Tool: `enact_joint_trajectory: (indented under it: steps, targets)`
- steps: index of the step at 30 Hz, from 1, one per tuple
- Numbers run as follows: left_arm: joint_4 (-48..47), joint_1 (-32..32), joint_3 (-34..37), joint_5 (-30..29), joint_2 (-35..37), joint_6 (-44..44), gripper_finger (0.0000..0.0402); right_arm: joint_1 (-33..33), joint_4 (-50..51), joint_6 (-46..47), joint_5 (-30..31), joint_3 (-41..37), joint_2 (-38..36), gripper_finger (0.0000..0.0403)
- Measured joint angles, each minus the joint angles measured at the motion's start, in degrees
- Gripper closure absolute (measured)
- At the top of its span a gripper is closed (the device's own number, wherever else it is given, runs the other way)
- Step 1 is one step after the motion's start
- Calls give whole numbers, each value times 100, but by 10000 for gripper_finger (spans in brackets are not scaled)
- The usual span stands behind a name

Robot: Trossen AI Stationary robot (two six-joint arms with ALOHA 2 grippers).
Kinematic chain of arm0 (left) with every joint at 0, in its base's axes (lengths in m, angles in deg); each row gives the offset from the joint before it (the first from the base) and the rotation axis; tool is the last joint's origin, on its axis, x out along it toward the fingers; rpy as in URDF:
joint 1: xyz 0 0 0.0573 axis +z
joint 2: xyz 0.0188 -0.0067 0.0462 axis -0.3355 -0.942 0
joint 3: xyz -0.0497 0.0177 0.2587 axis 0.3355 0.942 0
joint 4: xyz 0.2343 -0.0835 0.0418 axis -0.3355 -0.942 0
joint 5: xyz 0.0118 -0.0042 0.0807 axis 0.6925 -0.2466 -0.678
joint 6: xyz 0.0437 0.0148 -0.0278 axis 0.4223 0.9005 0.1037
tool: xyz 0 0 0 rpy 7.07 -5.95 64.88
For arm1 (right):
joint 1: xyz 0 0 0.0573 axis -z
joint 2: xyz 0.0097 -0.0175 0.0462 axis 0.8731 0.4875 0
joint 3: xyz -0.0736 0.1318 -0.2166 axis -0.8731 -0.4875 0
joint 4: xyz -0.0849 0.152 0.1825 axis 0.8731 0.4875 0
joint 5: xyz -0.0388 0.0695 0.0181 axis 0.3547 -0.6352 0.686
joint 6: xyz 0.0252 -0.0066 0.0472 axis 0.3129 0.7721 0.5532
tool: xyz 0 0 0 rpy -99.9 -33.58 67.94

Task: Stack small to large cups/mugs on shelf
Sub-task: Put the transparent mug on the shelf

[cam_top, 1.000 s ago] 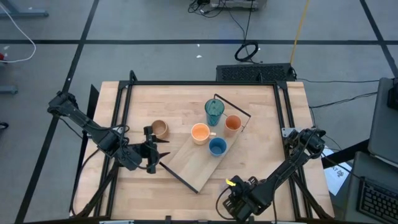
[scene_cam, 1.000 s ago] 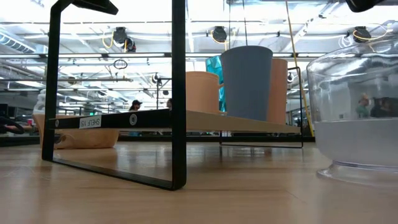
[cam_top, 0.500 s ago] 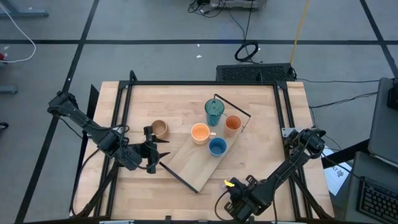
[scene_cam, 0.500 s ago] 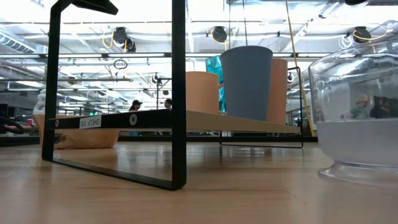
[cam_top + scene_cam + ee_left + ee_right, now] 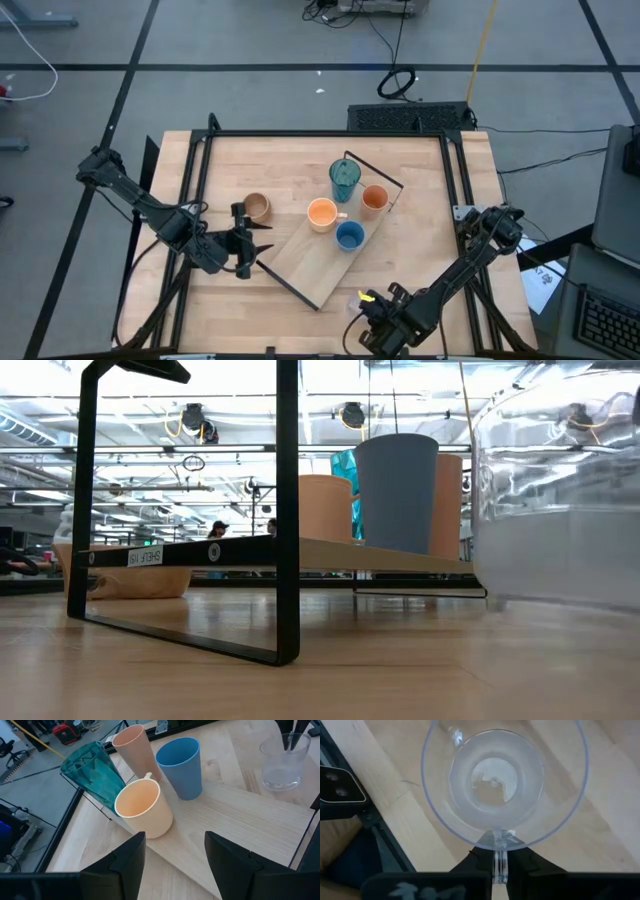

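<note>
Right gripper [image 5: 496,862] pinches the clear cup's [image 5: 502,780] rim at the desk's [image 5: 420,180] six o'clock edge, off the shelf [image 5: 310,265]. Thin, light, slick plastic likely flexes; a rim pinch could slip. Left gripper [image 5: 172,852] waits wide at nine o'clock.

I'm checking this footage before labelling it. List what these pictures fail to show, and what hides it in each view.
- Clear cup: in the low view cut off by the right edge, though its base shows; it looks barely lifted.
- Right gripper: shut on the cup's rim; fingertips cropped at the wrist picture's bottom.
- Teal tumbler: low view, mostly behind the blue cup.
- Tan mug: low view, behind the shelf board.
- Left gripper: open, holding nothing.
</note>
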State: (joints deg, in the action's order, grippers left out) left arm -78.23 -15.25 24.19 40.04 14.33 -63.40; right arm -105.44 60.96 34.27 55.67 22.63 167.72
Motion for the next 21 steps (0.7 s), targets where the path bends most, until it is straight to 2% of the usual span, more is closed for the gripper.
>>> enact_joint_trajectory:
  steps: [7, 15, 21]
  targets:
    - [43, 0, 0, -9, 0, 228, 195, 0, 59, -225, 200, 0, -375, 392]
    - [718, 0, 0, 132, 0, 1067, 195, 9, 237, -948, 1600, 0, -855, 393]
    - [916, 0, 0, 243, 0, 1180, 195, 29, 243, -1559, 2420, 0, -1042, 393]
